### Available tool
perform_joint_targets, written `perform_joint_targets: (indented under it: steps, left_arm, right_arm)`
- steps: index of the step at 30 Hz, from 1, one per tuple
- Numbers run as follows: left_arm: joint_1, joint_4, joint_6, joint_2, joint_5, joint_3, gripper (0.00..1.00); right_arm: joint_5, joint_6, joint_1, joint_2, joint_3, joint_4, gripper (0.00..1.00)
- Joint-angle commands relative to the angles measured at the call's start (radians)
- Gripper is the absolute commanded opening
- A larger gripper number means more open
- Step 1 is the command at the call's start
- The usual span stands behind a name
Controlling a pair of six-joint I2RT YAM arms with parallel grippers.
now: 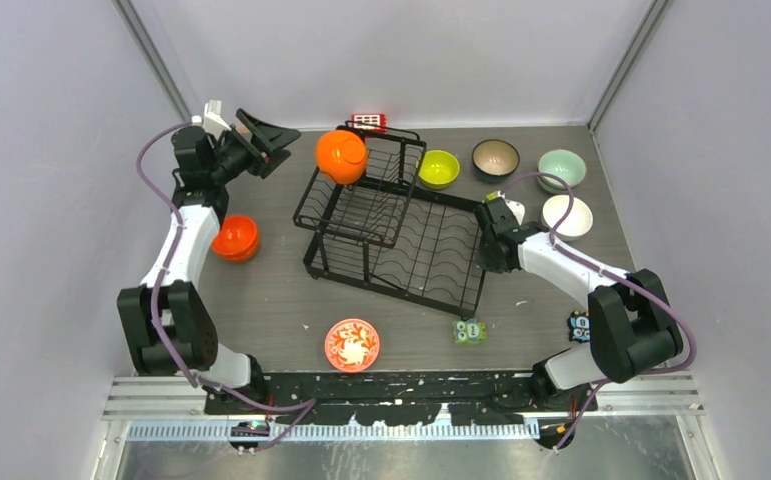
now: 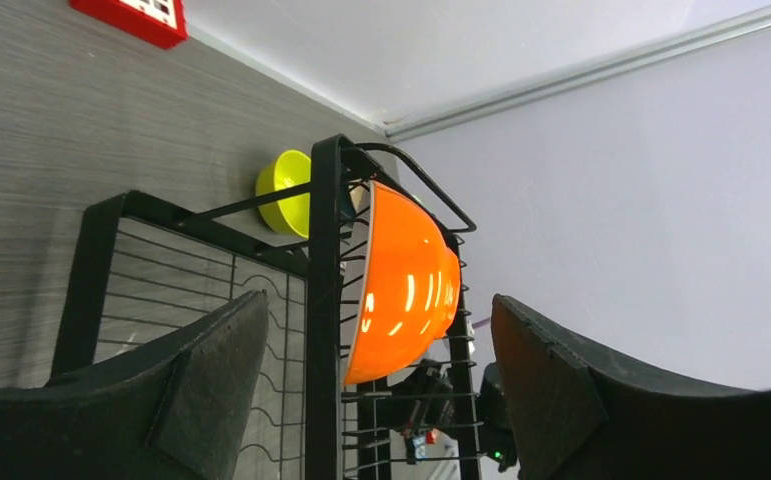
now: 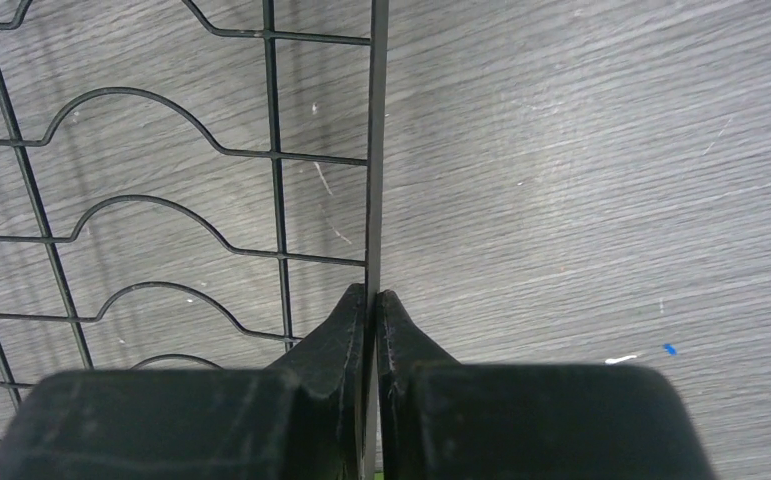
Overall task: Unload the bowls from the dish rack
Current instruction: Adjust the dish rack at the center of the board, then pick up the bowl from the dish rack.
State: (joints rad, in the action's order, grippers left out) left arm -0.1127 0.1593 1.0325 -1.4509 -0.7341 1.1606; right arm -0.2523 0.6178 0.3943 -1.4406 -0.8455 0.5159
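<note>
The black wire dish rack lies in the middle of the table with one section raised. A glossy orange bowl stands on edge in that raised section. My left gripper is open just left of it, apart from it. In the left wrist view the orange bowl and a rack bar show between the spread fingers. My right gripper is at the rack's right edge. In the right wrist view the right gripper is shut on the rack's edge wire.
Orange bowls are stacked left of the rack. Lime green, dark brown, mint and white bowls sit at the back right. A floral bowl is near the front. A red block and toy figures lie about.
</note>
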Motion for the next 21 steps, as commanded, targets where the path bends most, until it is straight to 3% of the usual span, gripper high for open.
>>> perform_joint_targets:
  steps: [1,8,21]
  left_arm:
    - [0.01,0.149,0.093,-0.055,-0.093,0.05,0.82]
    - [0.042,0.309,0.222,-0.192,-0.182,0.112,0.79]
    - [0.069,0.383,0.259,-0.259,-0.215,0.116,0.7]
  right_arm:
    - [-0.023,-0.053,-0.017,0.019,-0.064,-0.039,0.06]
    - [0.013,-0.049,-0.017,0.033,-0.038,-0.072,0.08]
    - [0.052,-0.049,-0.018,0.034,-0.052,-0.085,0.08]
